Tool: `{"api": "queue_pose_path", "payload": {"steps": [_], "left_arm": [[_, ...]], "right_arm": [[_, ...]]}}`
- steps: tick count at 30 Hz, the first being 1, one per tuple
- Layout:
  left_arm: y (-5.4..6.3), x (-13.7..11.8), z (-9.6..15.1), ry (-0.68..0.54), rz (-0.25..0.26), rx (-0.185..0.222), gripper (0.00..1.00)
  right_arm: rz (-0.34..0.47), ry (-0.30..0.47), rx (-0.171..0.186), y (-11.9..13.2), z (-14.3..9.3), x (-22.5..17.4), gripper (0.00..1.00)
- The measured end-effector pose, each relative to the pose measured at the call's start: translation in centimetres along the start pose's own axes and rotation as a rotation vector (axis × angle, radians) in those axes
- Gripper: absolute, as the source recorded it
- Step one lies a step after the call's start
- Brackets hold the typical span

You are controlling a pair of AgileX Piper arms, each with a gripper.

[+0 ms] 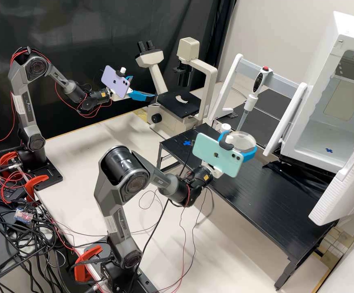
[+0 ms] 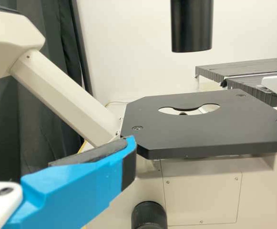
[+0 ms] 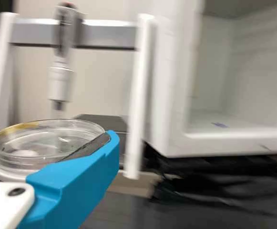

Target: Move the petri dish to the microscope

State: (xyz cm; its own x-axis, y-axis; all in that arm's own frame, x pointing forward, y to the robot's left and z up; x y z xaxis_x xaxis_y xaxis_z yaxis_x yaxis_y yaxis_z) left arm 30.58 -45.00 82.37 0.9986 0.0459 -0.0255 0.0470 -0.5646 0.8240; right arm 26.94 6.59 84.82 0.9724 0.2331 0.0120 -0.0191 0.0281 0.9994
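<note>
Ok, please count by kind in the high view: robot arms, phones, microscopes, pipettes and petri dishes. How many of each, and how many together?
Robot arms: 2
Phones: 2
Microscope: 1
Pipette: 1
Petri dish: 1
Total: 7

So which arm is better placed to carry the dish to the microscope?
Probably the right: the right hand grips the petri dish. The left hand, open and empty near the microscope stage, would need a handover.

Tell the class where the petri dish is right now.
In the high view, the petri dish is clasped in the right gripper, raised over the black stand, in front of the hanging pipette.
</note>
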Motion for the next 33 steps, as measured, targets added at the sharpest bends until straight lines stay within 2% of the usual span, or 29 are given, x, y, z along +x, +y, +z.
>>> {"api": "queue_pose_path", "payload": {"steps": [7, 12, 19, 23, 29, 33], "left_arm": [[0.0, 0.0, 0.0, 0.000, 0.000, 0.000, 1.00], [0.0, 0.0, 0.0, 0.000, 0.000, 0.000, 1.00], [0.0, 0.0, 0.0, 0.000, 0.000, 0.000, 1.00], [0.0, 0.0, 0.0, 0.000, 0.000, 0.000, 1.00], [0.0, 0.0, 0.0, 0.000, 0.000, 0.000, 1.00], [0.0, 0.0, 0.0, 0.000, 0.000, 0.000, 1.00]], "right_arm": [[-0.088, 0.130, -0.030, -2.6, -3.4, 0.9, 0.00], [-0.129, 0.200, -0.014, -4.4, -5.7, 2.4, 0.00], [-0.203, 0.231, -0.027, -7.0, -8.0, 4.2, 0.00], [-0.254, 0.253, -0.051, -8.8, -9.3, 5.1, 0.00], [-0.300, 0.260, -0.066, -10.9, -10.4, 6.4, 0.00], [-0.321, 0.249, -0.049, -12.0, -11.0, 7.4, 0.00]]}}
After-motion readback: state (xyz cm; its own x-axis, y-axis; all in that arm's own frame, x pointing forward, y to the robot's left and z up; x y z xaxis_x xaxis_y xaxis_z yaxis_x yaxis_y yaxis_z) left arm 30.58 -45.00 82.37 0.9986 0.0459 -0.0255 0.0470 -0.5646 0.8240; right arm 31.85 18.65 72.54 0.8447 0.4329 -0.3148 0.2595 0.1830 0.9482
